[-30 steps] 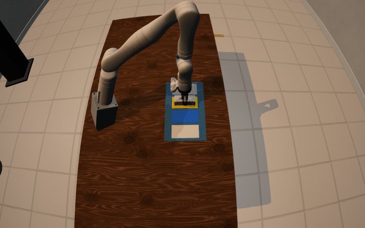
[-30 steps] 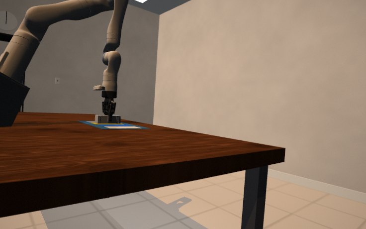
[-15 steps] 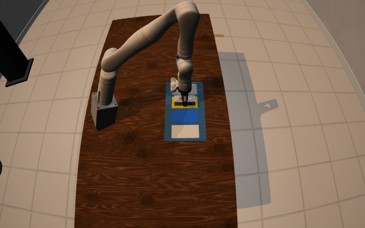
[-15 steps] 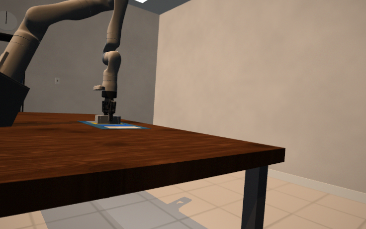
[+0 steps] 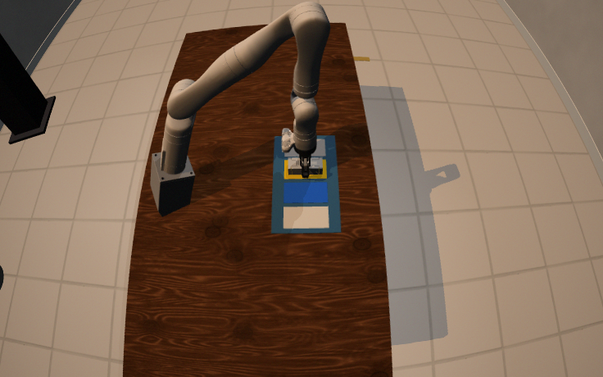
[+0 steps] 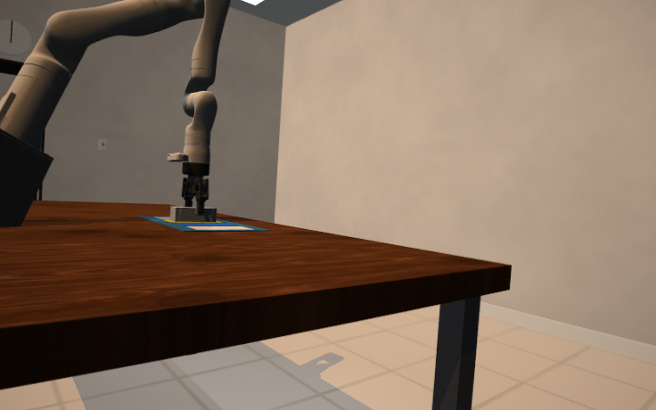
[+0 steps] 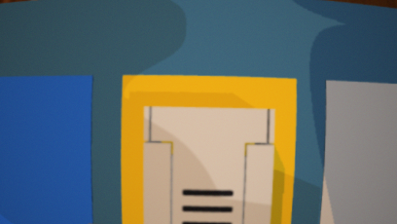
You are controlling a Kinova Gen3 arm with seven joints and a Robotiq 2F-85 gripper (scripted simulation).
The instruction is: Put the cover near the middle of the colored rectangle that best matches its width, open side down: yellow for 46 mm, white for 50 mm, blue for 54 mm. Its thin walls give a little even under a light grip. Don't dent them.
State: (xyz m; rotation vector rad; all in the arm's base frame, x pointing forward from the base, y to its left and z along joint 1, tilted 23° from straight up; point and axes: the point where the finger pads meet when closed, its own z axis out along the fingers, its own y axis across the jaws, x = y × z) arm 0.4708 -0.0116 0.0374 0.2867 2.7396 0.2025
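Partly cropped in the wrist view, the cover (image 5: 290,169) (image 6: 178,214) (image 7: 208,166) sits between wide-open fingers (image 5: 305,173) (image 6: 194,207).

Cover (image 5: 294,165) (image 6: 181,214) (image 7: 209,156): pale, box-shaped, dark slots in its closed upper face, narrow gaps along both side flaps. Lies level, closed face up, within the yellow rectangle (image 5: 324,169) (image 7: 209,84), whose border shows around it. Blue rectangle (image 5: 305,192) (image 6: 205,224) (image 7: 46,146): flat, just beside the yellow. White rectangle (image 5: 306,217) (image 6: 222,228): cream-toned, flat, beyond the blue from the yellow
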